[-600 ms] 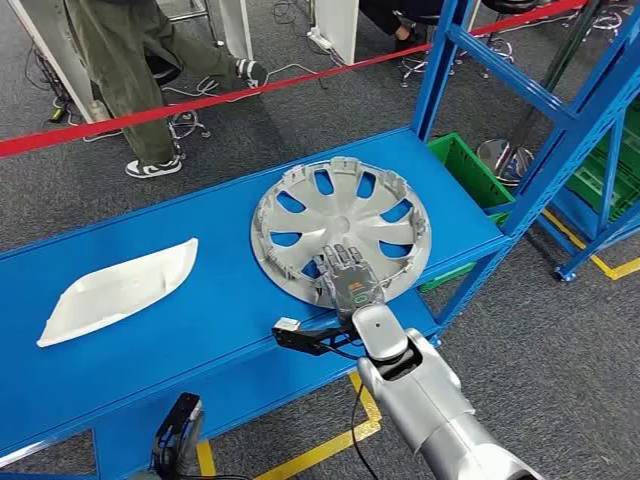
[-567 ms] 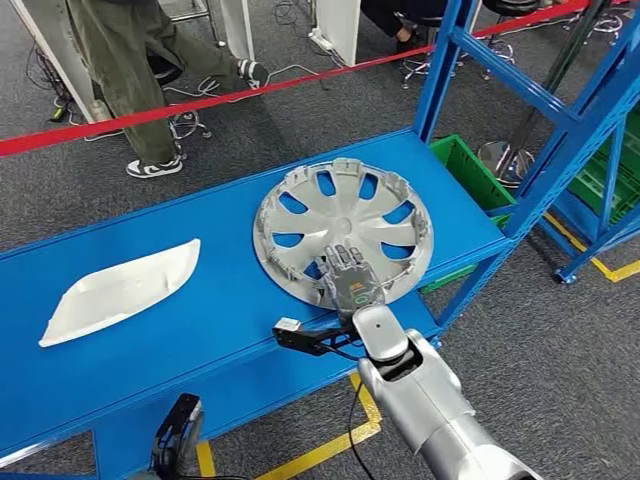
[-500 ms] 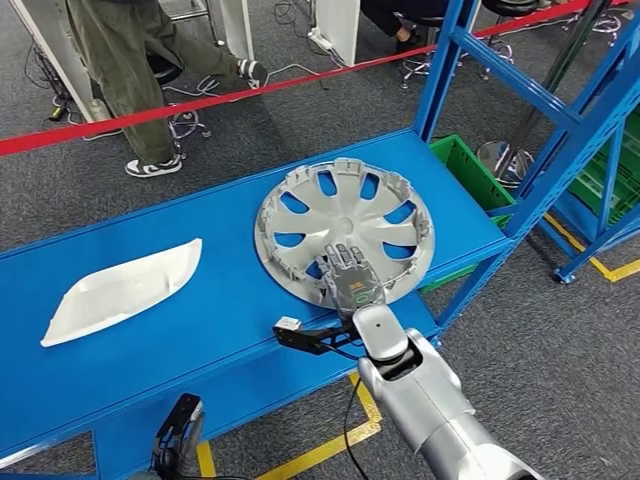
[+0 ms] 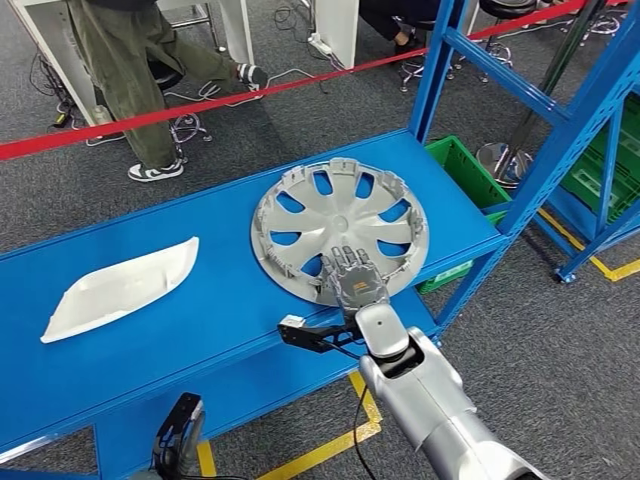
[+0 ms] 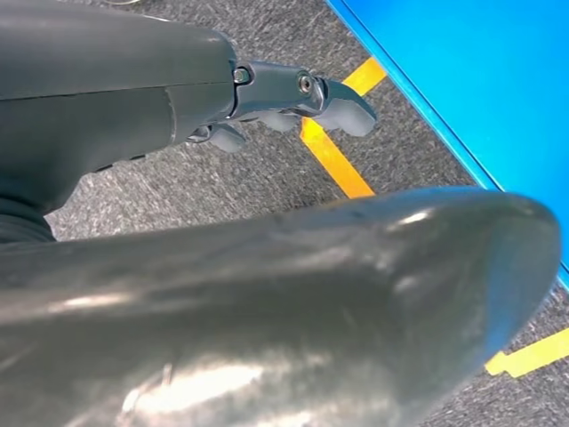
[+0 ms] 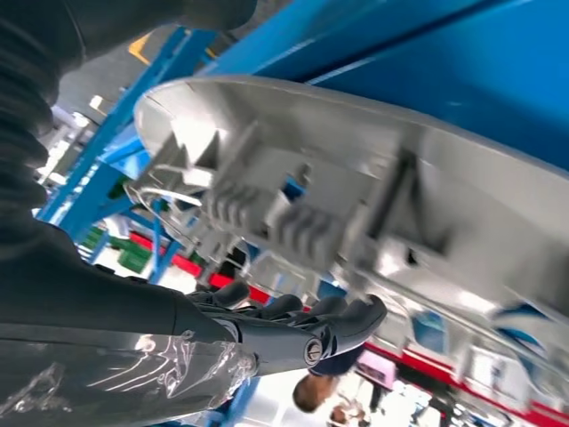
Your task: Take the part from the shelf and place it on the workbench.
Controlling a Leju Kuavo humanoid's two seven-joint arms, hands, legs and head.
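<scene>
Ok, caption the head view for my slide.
Right hand rests on the silver hubcap lying on the blue shelf.

Workshop: blue steel racking (image 4: pixel 528 90), red barrier tape (image 4: pixel 226 97), yellow floor lines (image 4: pixel 324 450)

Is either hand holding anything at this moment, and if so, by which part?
The right hand lies on the near rim of the silver wheel cover, fingers over its face; whether it grips cannot be told. The left hand holds nothing.
</scene>
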